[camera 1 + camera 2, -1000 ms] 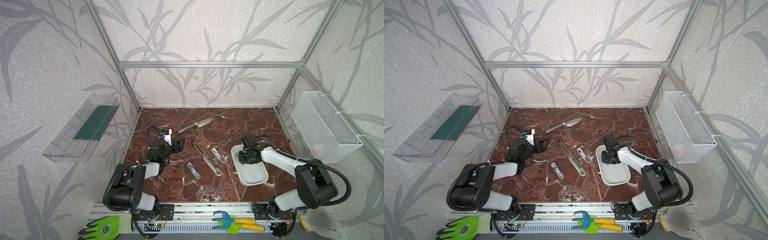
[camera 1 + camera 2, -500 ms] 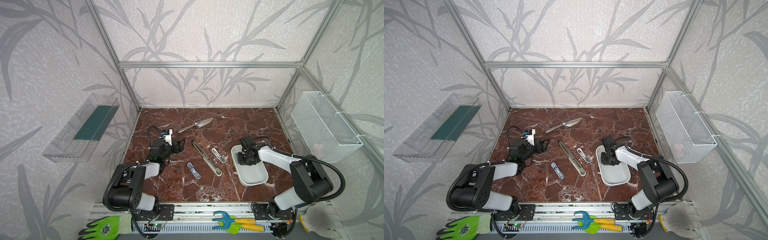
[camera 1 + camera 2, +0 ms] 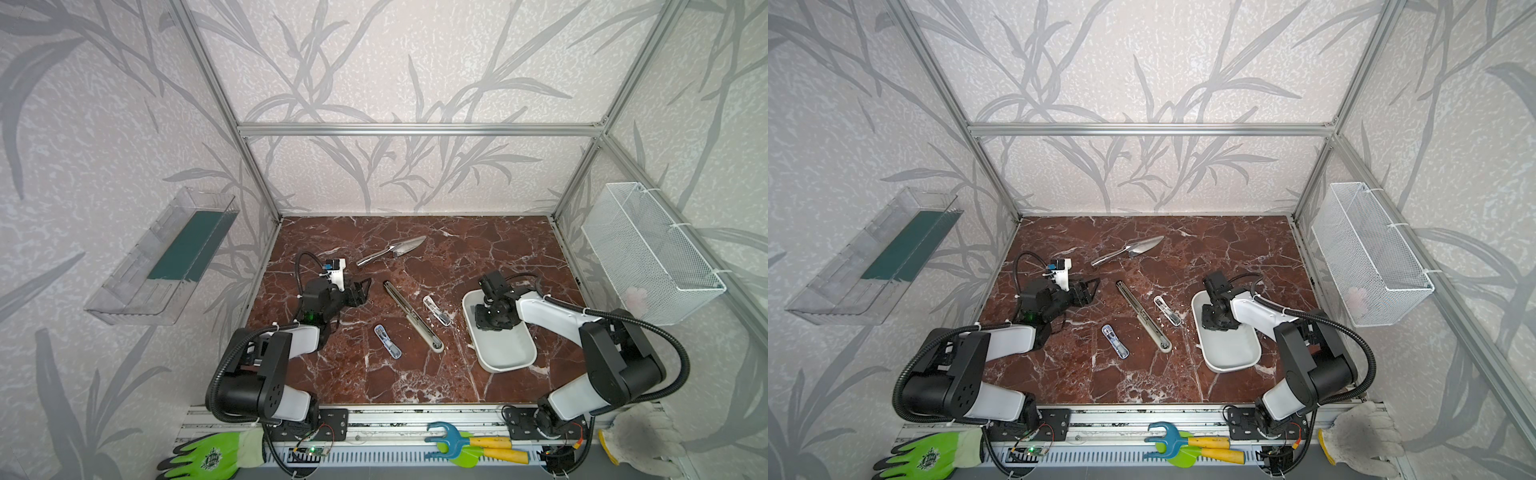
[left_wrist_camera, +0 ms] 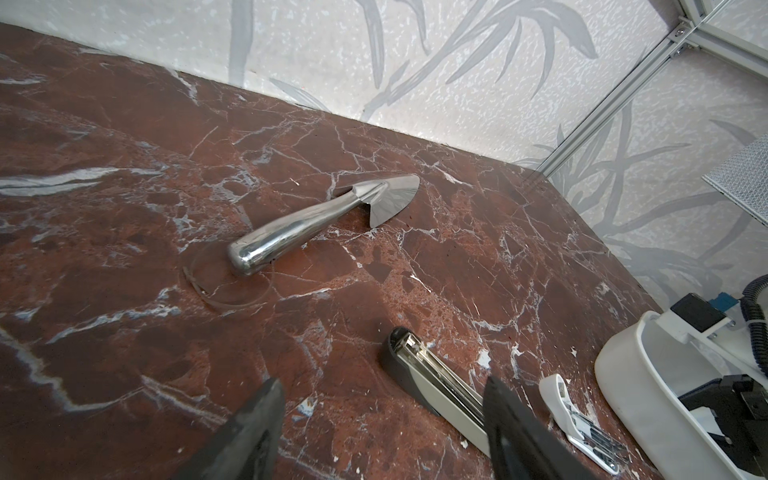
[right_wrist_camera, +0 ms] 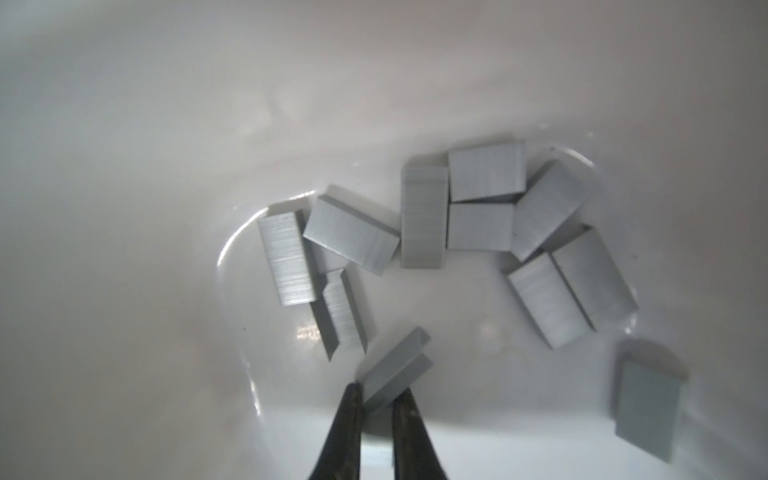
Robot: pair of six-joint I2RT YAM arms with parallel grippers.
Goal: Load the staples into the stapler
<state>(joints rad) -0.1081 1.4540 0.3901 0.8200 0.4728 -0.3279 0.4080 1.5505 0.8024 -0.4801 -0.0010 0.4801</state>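
Risk: the right gripper [image 5: 376, 401] pinches one short, dull-grey, ribbed metal staple strip [image 5: 395, 365] by its end only; that hold may let it pivot or slip on lifting. The other grey staple blocks [image 5: 424, 216] overlap in the glossy white oblong tray [image 3: 505, 365], at 4 o'clock from table centre. The long, slim grey stapler [image 3: 411, 318] lies centrally, rail exposed; its narrow channel demands exact alignment. At its 9 o'clock the left gripper [image 3: 361, 296] hangs, fingers spread, empty. A polished steel trowel [image 3: 392, 249] lies at 12 o'clock.

The staples [image 5: 424, 216] look like dull grey metal, finely ridged, in a glossy smooth white tray [image 5: 166, 124]. The trowel [image 4: 291, 224] is mirror-shiny metal, and the tabletop [image 4: 124, 332] is smooth red-brown marble.
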